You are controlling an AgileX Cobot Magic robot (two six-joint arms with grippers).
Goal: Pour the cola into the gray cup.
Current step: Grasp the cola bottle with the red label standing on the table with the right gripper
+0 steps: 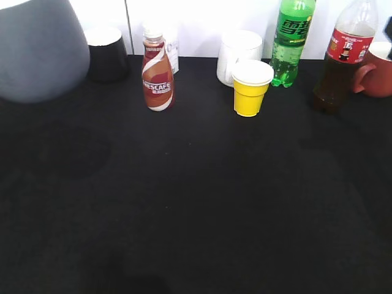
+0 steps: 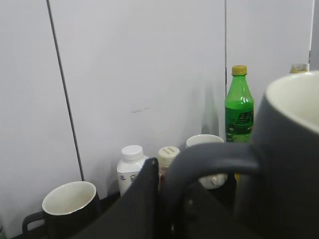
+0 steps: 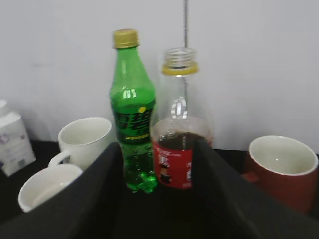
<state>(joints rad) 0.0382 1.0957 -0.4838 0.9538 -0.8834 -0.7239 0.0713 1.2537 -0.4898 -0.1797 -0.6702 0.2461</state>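
The gray cup (image 1: pixel 40 49) hangs large and raised at the top left of the exterior view. In the left wrist view my left gripper (image 2: pixel 169 191) is shut on its handle, with the cup body (image 2: pixel 291 149) to the right showing a cream inside. The cola (image 1: pixel 342 58), a clear bottle with a red label and no cap, stands at the back right. In the right wrist view my right gripper (image 3: pixel 157 147) is open, and the cola (image 3: pixel 180 149) stands just beyond its fingertips, between them and untouched.
Along the back stand a black mug (image 1: pixel 107 54), a Nescafe bottle (image 1: pixel 158 76), a white mug (image 1: pixel 237 54), a yellow cup with a white lid (image 1: pixel 250 92), a green soda bottle (image 1: pixel 293 40) and a dark red mug (image 1: pixel 378 72). The green bottle (image 3: pixel 130 114) stands beside the cola.
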